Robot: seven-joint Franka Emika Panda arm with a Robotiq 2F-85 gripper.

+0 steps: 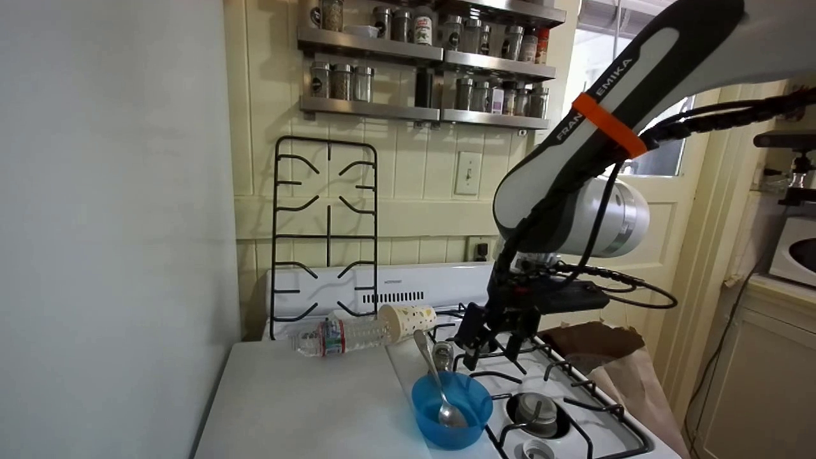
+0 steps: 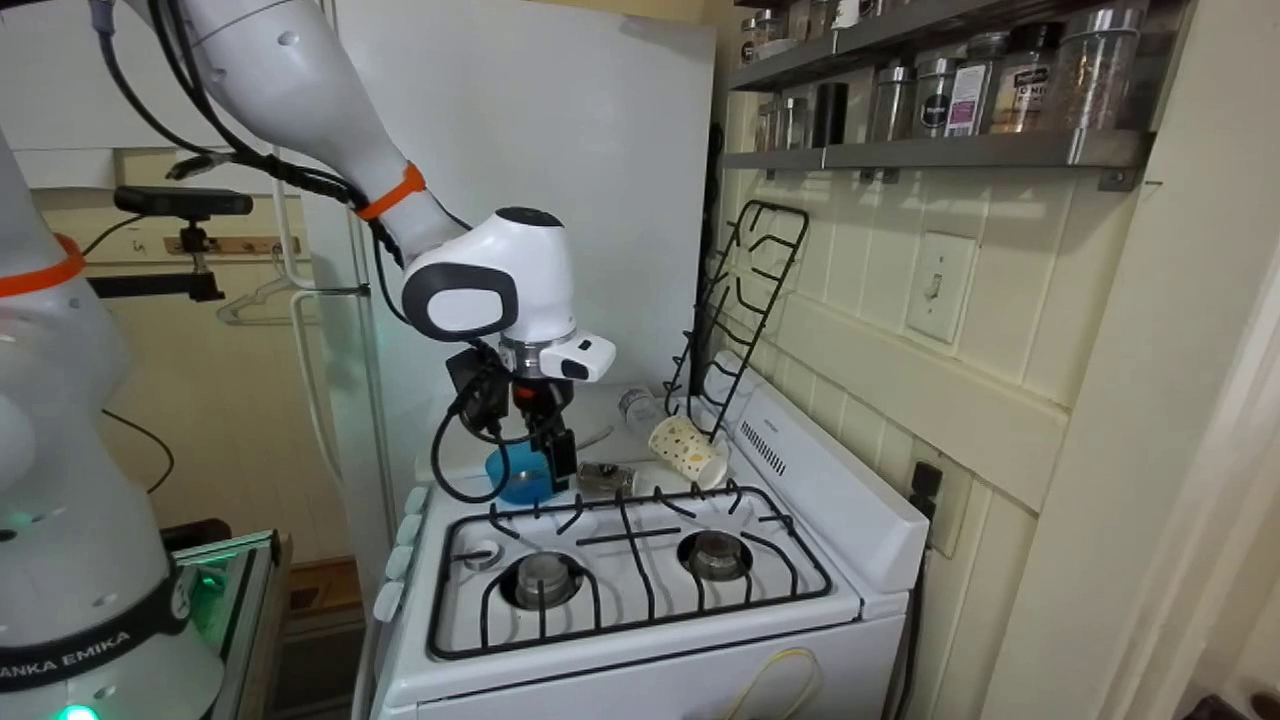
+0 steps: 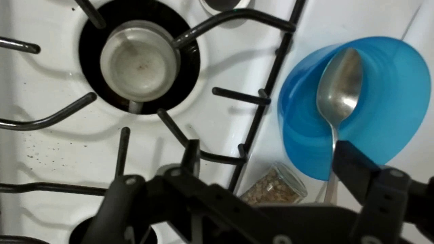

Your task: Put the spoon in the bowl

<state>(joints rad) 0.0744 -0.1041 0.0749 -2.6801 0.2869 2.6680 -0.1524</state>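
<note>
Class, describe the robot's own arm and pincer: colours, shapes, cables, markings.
The arm is white and rounded, with dark panels, orange bands and black cables strung along it. Pale lettering reads FRAN and EMIKA, a band between them. The pincer is black, with angular, blocky fingers.

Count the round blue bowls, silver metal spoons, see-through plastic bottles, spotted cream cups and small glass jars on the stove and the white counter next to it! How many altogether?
Round shiny blue bowl: 1
Silver metal spoon: 1
Clear plastic bottle: 1
Spotted cream cup: 1
Small clear glass jar: 1
Total: 5
</note>
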